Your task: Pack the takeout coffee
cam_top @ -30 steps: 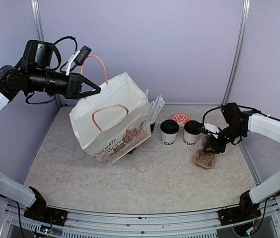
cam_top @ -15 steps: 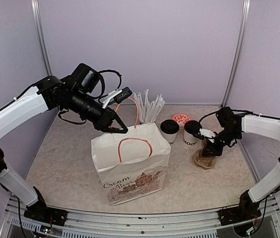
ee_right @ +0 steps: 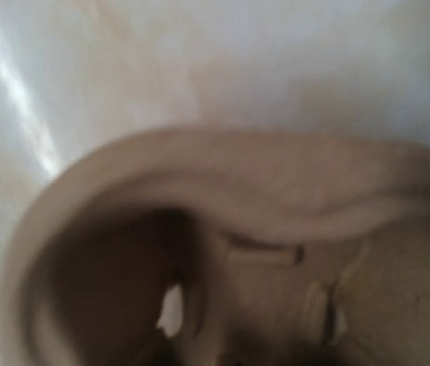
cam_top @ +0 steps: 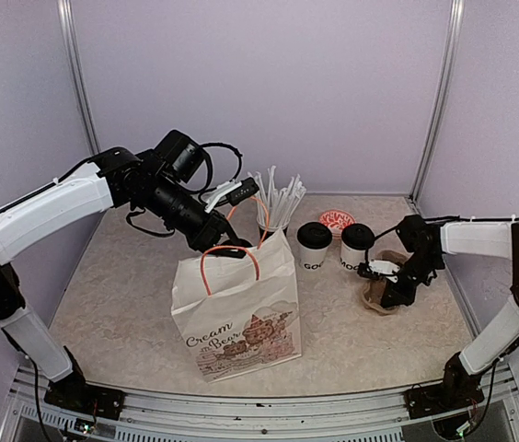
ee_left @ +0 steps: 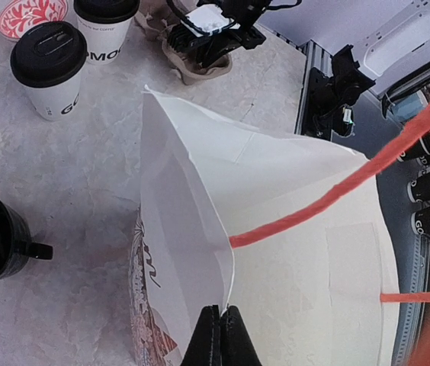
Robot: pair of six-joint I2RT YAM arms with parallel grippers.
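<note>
Now set upright mid-table, we log paper bag point(cam_top: 241, 313), rim pinched by left gripper point(ee_left: 221, 335); right gripper point(cam_top: 390, 281) at pulp carrier point(cam_top: 375, 297), grip unclear; 2 lidded coffee cups point(cam_top: 314, 247) unpacked.

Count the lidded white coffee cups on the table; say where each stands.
2. The first cup stands right of the paper bag; the second cup right of it, by the brown carrier. The bag may hide others.

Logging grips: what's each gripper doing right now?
Left gripper: closed, pinching the paper bag's rim.
Right gripper: down on the cup carrier; open or closed cannot be told.
</note>
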